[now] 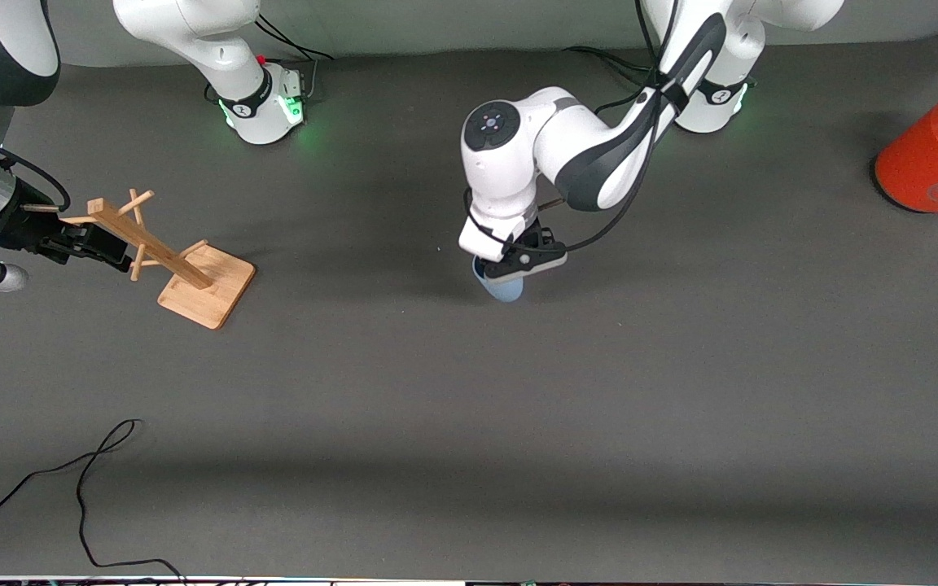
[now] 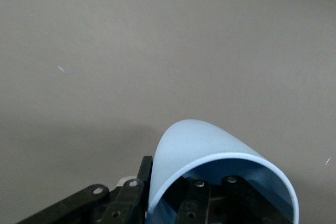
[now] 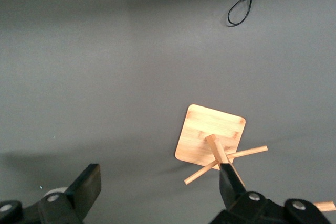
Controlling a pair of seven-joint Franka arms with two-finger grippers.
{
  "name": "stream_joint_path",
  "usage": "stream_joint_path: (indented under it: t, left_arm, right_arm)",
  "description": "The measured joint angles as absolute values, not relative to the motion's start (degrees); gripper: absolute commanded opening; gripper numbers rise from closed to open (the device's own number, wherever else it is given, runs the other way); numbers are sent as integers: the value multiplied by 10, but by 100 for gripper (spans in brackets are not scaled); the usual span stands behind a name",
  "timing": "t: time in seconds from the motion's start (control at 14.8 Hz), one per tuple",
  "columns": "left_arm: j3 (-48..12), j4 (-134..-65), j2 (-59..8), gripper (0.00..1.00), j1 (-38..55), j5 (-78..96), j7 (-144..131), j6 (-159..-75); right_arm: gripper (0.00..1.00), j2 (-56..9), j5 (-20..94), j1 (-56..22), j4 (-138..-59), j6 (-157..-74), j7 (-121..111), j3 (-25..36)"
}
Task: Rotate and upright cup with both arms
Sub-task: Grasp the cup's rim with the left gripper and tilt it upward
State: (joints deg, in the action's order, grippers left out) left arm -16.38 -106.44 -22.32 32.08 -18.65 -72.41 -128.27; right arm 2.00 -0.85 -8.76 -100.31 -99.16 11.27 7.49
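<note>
The pale-blue cup is over the middle of the table, under my left gripper. In the left wrist view the cup has its open mouth toward the camera. One finger is outside its wall and the other is inside the rim. The left gripper is shut on the cup's wall. The cup is tilted, and it is held clear of the table. My right gripper is open and empty over the wooden rack, with its fingers wide apart in the right wrist view.
A wooden peg rack stands toward the right arm's end of the table and also shows in the right wrist view. A large orange can stands at the left arm's end. A black cable lies near the front edge.
</note>
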Motion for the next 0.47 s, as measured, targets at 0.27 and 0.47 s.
stream_joint_path:
  t: [0.27, 0.47]
  left_arm:
    - [-161, -1185, -222, 0, 317, -186, -697, -1419]
    - [-160, -1194, -244, 0, 304, -186, -676, -1447]
  right_arm:
    - [100, 20, -10, -88, -1003, -992, 113, 75]
    - [100, 20, -10, -88, -1003, -992, 112, 75]
